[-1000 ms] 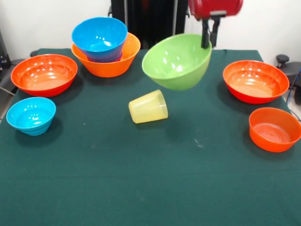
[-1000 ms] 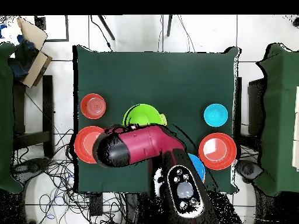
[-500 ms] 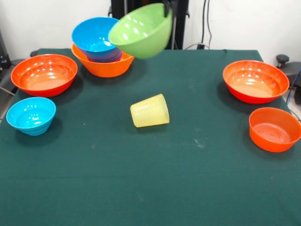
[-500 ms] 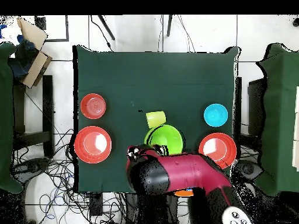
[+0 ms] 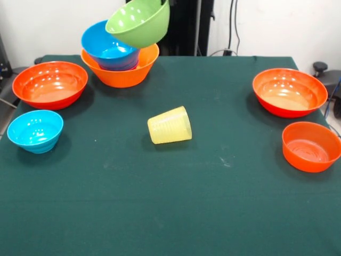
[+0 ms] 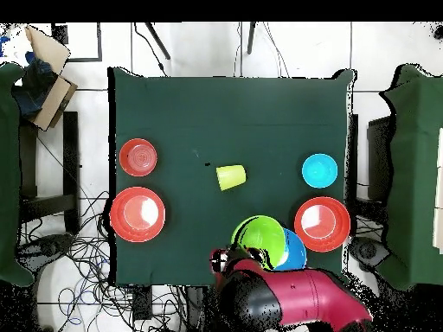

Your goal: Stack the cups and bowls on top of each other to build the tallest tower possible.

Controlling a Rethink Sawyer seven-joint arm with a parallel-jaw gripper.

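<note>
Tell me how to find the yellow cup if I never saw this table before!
Start at the green table and look at its middle, away from the bowls around the edges. The cup is there alone, lying on its side. It is the only pale yellow thing, ridged and narrower than any bowl.

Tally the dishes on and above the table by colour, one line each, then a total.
Orange or red-orange bowls: 4
Blue bowls: 2
Green bowl: 1, held up tilted over the stack
Yellow cup: 1, on its side
Pink-red bowl: 1, under the blue one in the stack
Total: 9
</note>
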